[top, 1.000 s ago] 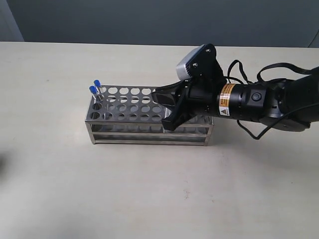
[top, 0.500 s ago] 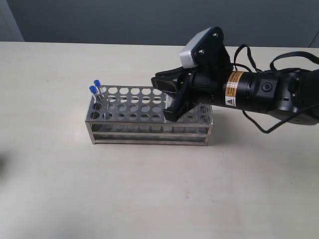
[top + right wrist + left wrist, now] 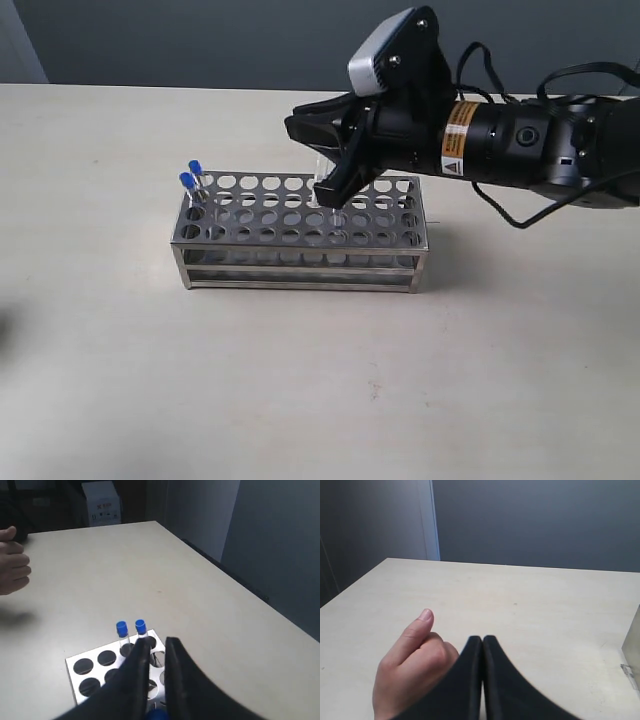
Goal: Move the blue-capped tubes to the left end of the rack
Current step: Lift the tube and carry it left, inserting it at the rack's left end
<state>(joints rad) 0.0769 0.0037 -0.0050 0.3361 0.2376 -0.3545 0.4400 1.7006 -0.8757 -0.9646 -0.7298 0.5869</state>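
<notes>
The steel rack stands mid-table. Two blue-capped tubes stand in holes at its left end, and they show ahead of the fingers in the right wrist view as tubes in the rack's end plate. My right gripper hovers above the rack's middle, shut on a clear tube. That tube's blue cap peeks out between the fingers. A fourth tube is not visible. My left gripper is shut and empty, low over bare table.
A person's hand rests on the table right beside my left gripper, and shows as a hand far off in the right wrist view. A white box sits beyond the table's far edge.
My right gripper has risen and shifted left along the rack, lifting the tube clear of its hole. The two tubes at the left end have stayed put.
</notes>
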